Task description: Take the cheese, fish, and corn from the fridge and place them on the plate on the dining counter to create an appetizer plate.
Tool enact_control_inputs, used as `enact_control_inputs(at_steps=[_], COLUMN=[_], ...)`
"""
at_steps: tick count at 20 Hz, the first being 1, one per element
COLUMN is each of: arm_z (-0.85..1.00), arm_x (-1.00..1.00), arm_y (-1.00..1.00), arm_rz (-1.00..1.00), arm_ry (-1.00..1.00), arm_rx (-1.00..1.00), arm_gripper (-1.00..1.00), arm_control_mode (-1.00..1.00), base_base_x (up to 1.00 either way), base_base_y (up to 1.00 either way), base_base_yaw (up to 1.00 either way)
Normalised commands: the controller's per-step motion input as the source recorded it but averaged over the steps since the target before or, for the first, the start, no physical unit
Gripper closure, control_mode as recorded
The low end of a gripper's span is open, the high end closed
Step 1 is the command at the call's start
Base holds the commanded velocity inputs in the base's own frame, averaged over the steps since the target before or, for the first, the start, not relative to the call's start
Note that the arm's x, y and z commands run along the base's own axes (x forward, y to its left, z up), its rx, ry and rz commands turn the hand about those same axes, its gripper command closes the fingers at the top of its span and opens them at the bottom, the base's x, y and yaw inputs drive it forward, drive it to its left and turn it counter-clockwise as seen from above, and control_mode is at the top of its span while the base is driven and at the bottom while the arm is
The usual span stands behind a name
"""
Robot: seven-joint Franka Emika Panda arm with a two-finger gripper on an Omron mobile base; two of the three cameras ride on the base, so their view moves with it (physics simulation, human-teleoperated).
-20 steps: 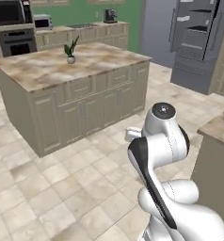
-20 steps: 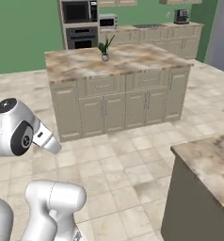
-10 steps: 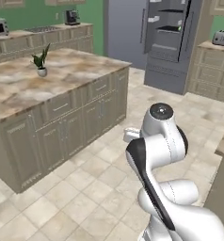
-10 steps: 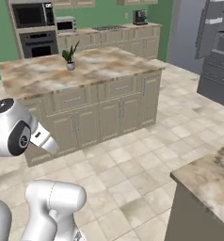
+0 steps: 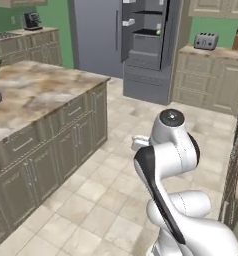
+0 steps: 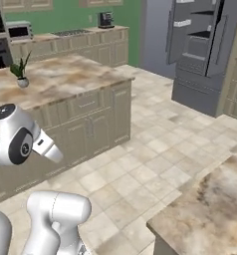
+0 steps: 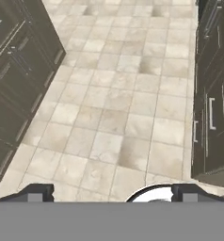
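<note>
Left base view: the fridge [image 5: 146, 45] is seen open across the tiled floor [image 5: 116, 170], a small green item, perhaps the corn [image 5: 158, 32], lying on one dark shelf; other contents cannot be made out. A toaster [image 5: 207, 40] stands on the counter [image 5: 211, 52] beside it. The claw [image 7: 112, 193] is spread wide, holding nothing.

I'm seeing the fridge [image 5: 141, 45] in smooth matt grey metal, the island bench [image 5: 36, 95] topped in polished beige marbled stone over matt panelled cabinets, the floor [image 7: 114, 108] in faintly glossy mottled cream tile, and a shiny metal toaster [image 5: 206, 41].
</note>
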Motion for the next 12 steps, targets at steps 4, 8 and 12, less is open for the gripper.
enact_control_inputs(at_steps=[4,8,12], arm_z=[0.0,0.0,0.0], arm_x=[0.0,0.0,0.0], arm_y=[0.0,0.0,0.0], arm_rz=[0.0,0.0,0.0], arm_ry=[0.0,0.0,0.0], arm_rx=[0.0,0.0,0.0], arm_gripper=[-1.0,-1.0,-1.0], arm_control_mode=[1.0,1.0,1.0], base_base_x=[1.0,1.0,1.0], base_base_y=[-0.25,0.09,0.33], base_base_yaw=[-0.31,-0.31,-0.16])
